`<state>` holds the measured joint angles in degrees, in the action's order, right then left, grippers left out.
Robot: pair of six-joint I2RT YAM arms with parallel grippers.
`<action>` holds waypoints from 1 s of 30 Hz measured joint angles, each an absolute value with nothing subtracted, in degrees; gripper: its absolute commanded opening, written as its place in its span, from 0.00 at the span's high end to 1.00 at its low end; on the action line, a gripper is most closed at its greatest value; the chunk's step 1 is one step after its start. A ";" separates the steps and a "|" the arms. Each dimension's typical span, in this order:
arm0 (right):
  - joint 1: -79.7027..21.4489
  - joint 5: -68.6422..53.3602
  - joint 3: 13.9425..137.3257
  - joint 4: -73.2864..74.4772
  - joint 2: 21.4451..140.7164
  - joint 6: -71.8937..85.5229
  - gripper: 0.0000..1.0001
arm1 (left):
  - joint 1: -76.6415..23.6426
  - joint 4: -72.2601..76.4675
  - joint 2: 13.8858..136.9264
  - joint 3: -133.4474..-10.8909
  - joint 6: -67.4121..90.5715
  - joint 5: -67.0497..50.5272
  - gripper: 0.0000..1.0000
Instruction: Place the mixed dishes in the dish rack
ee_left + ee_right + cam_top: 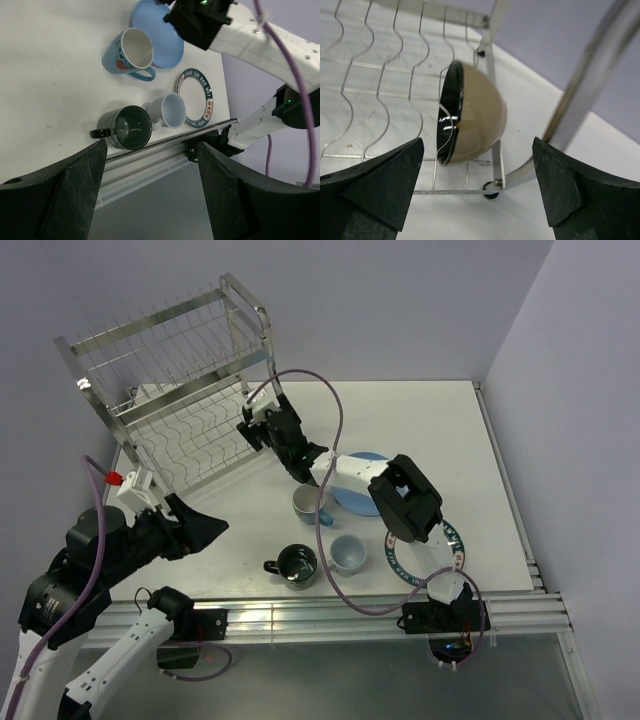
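Observation:
The steel dish rack [180, 370] stands at the far left. The black-and-tan bowl [475, 120] stands on edge in the corner of its wavy lower shelf [380, 75]. My right gripper [260, 428] is open at that corner, its fingers either side of the bowl but short of it [477, 142]. My left gripper [205, 525] is open and empty above the near left of the table [151, 145]. The blue mug [310, 503], light-blue plate [355, 475], dark mug [297, 565], pale cup [348, 553] and lettered white plate [452, 538] sit on the table.
The right arm [400, 495] reaches across the light-blue plate and covers part of the white plate. A tubular rack post [585, 75] rises just right of the bowl. An aluminium rail [330, 612] runs along the table's near edge. Walls close the back and right.

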<state>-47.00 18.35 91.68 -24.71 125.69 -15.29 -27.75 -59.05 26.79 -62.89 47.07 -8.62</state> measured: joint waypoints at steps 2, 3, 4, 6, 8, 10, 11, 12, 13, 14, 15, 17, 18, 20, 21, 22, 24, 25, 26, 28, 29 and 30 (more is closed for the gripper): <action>-47.44 19.62 91.55 -24.25 123.09 -15.46 0.03 | -27.75 -59.46 27.33 -62.92 47.35 -9.19 0.22; -47.70 20.99 91.55 -23.79 121.54 -15.42 0.03 | -27.75 -59.77 27.79 -62.92 47.33 -9.41 0.22; -47.97 22.52 91.57 -23.00 119.92 -15.14 0.03 | -27.75 -60.16 28.45 -62.92 47.31 -9.74 0.22; -48.58 26.35 91.70 -19.86 116.22 -12.88 0.00 | -27.75 -60.95 30.13 -62.83 47.31 -10.72 0.23; -48.97 30.98 92.29 -13.39 111.85 -8.54 0.00 | -27.75 -60.86 32.42 -62.22 47.40 -12.19 0.24; -49.25 33.47 92.64 -5.67 106.85 -1.37 0.00 | -27.75 -60.55 35.14 -61.19 47.44 -13.65 0.24; -49.23 33.89 92.68 -0.58 103.46 2.90 0.00 | -27.75 -60.58 37.26 -60.86 47.42 -14.26 0.24; -49.08 33.91 92.71 3.55 100.71 6.28 0.00 | -27.75 -60.45 39.18 -60.84 47.31 -14.55 0.24; -48.90 33.56 92.97 8.56 97.67 9.76 0.01 | -27.75 -60.10 41.15 -60.93 47.22 -14.83 0.24; -48.77 32.77 93.38 13.13 94.83 12.91 0.01 | -27.75 -59.59 43.99 -61.23 46.85 -14.72 0.25; -48.62 31.90 93.73 16.97 92.49 15.49 0.02 | -27.75 -59.24 46.98 -62.00 46.35 -14.63 0.25; -48.34 30.17 93.62 25.08 87.57 20.47 0.02 | -27.75 -57.52 52.45 -63.94 45.91 -14.11 0.27; -48.34 29.17 92.12 27.86 85.19 22.44 0.03 | -27.75 -55.72 55.31 -64.58 45.82 -13.89 0.27; -48.34 26.89 87.46 31.97 80.42 25.02 0.03 | -27.75 -52.27 59.51 -64.84 45.91 -13.69 0.30; -48.34 25.41 83.68 33.85 77.69 26.06 0.03 | -27.75 -50.98 61.45 -64.84 46.00 -13.74 0.32; -48.34 24.47 80.53 35.22 75.50 26.79 0.03 | -27.75 -49.78 63.33 -64.88 46.15 -13.89 0.34; -48.03 22.31 74.98 38.72 71.57 28.40 0.02 | -27.79 -47.90 67.46 -65.10 46.19 -14.70 0.35; -47.46 21.15 72.93 39.99 69.97 29.15 0.03 | -27.92 -47.64 69.43 -65.56 46.17 -14.98 0.37; -46.74 20.18 71.61 40.82 68.66 29.74 0.03 | -28.23 -46.94 72.05 -66.15 46.17 -15.27 0.38; -44.27 17.69 69.67 41.76 66.11 31.00 0.03 | -29.06 -46.22 76.86 -67.46 46.17 -15.51 0.40; -43.20 16.67 69.32 41.89 65.19 31.38 0.03 | -29.56 -45.78 78.89 -68.05 46.15 -15.57 0.40; -42.06 15.73 69.06 41.80 64.16 31.73 0.03 | -30.09 -45.36 80.90 -68.62 46.17 -15.64 0.40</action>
